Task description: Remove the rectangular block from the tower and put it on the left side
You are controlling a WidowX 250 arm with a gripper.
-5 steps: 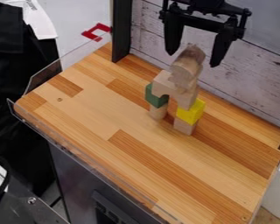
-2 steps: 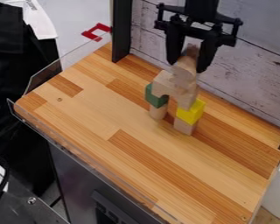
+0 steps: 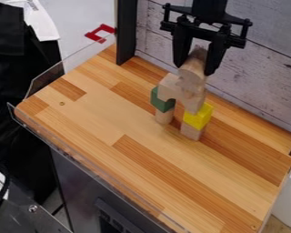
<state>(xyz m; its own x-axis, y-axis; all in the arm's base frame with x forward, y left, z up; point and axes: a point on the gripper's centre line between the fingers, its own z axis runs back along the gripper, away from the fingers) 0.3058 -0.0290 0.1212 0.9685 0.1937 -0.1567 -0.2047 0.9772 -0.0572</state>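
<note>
- Jaws: I find them drawn in on the sides of the top wooden piece [image 3: 198, 57], pinching it between them.
- Gripper [image 3: 194, 69]: black, hanging down from the top edge of my view, over the tower [image 3: 183, 96], fingertips low beside its upper part.
- Task item: the top wooden piece sits at the tower's peak, tilted in my view, just above a rounded wooden piece [image 3: 191, 75]. I cannot tell from its visible faces whether it is fully rectangular.
- Below these: a plain wooden arch [image 3: 170, 86] bridges the two columns.
- Column at the view's left: a dark green block [image 3: 162, 100] on a plain wooden post [image 3: 164, 116].
- Column at the view's right: a yellow block [image 3: 198, 117] on a plain wooden block [image 3: 192, 132].
- Work surface: a striped wooden tabletop [image 3: 93, 111], with the tower standing toward its rear edge.
- Perimeter: a clear guard [image 3: 47, 82] at the left end, a black upright [image 3: 126, 36] at the rear corner, a weathered plank panel [image 3: 257, 73] behind.
- Beyond the guard: a red bracket-shaped part [image 3: 109, 29] near the upright, and black cloth [image 3: 14, 68] at the far left.
</note>
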